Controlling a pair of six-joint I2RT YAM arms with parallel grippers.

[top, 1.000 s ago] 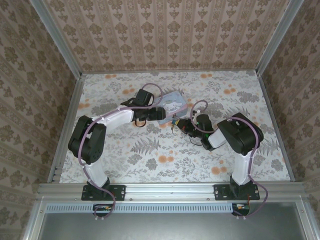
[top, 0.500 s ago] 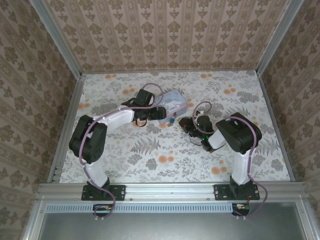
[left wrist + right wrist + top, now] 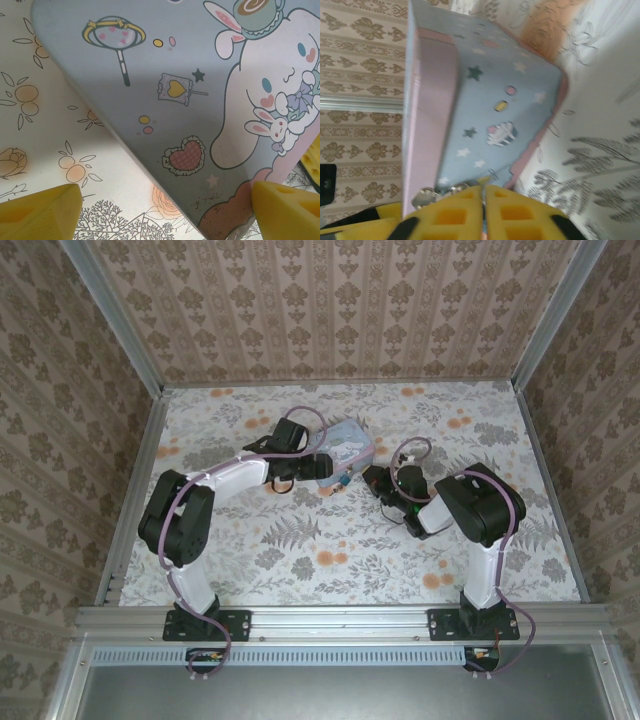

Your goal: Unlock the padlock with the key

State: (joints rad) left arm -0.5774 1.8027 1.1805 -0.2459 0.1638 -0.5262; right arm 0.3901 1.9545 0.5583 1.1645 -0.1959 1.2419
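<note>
One step is running, key insertion | right gripper (image 3: 483, 200) pads are nearly touching, key hold cannot tell | padlock (image 3: 342, 483) is sitting by near edge of tin (image 3: 352, 443) | left gripper (image 3: 162, 212) is standing released astride tin; advise steadying tin, aligning key squarely.

Blue tin (image 3: 352, 444) as mid-table obstacle; open table (image 3: 300, 560) in front, behind, far right.

Blue cartoon tin (image 3: 200, 100) within spread left pincer (image 3: 162, 212)
</note>
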